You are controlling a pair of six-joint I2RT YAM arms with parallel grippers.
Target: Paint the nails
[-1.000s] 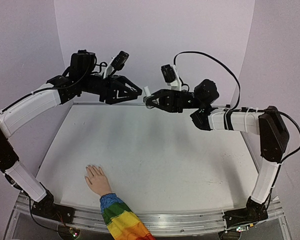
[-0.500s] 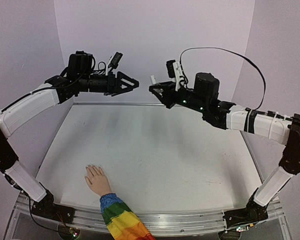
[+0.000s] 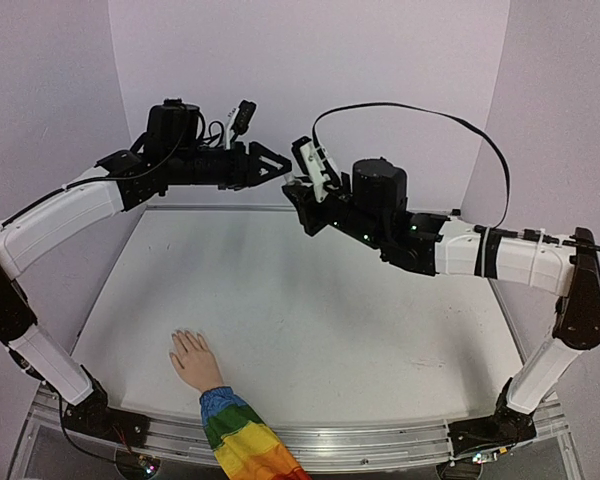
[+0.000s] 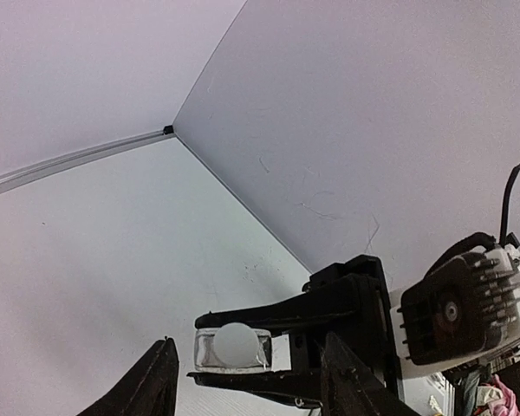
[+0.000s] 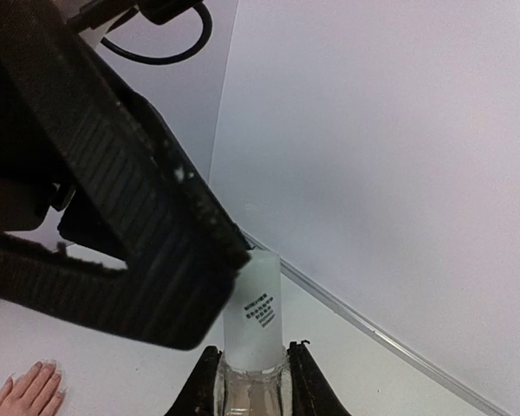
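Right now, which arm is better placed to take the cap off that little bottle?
Left. The left tool, open, faces the white cap of the bottle that the right tool grips; the right has no free fingers.

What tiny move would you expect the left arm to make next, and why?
Probably the left gripper should ease forward and shut on the white cap. Its jaws stand open with the cap roughly lined up between them. The right gripper holds the clear bottle, and the cap is on, so no brush can reach the nails yet.
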